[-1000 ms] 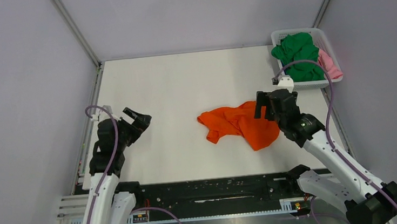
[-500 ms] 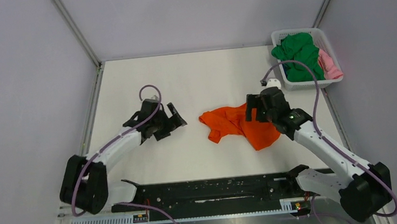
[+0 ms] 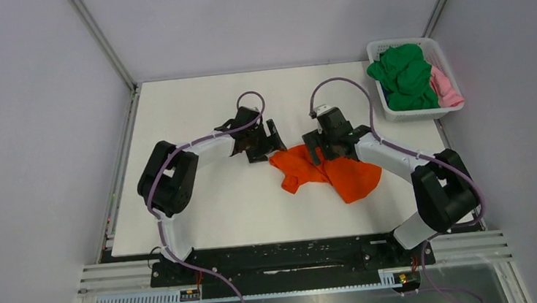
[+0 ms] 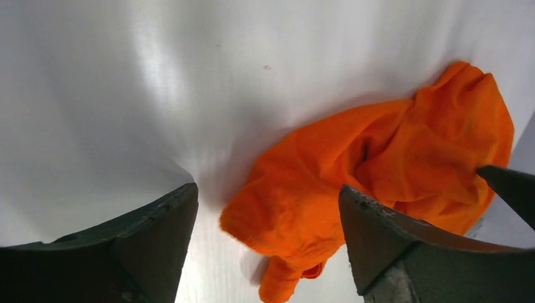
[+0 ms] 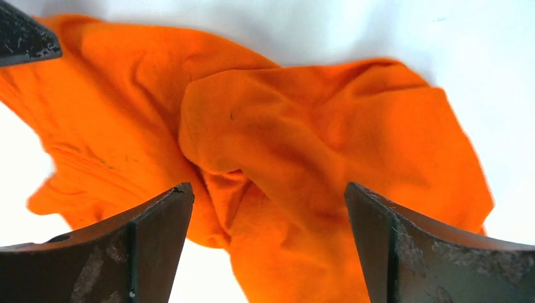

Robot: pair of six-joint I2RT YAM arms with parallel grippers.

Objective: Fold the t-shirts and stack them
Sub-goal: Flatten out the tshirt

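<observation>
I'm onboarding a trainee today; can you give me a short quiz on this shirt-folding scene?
1. True or false: the orange t-shirt lies neatly folded on the table.
2. Where is the green t-shirt? A: on the table. B: in the white basket. C: held by an arm.
3. Fill in: the jaws of the left gripper and the right gripper both stand ___.
Key: 1 false, it is crumpled; 2 B; 3 open.
</observation>
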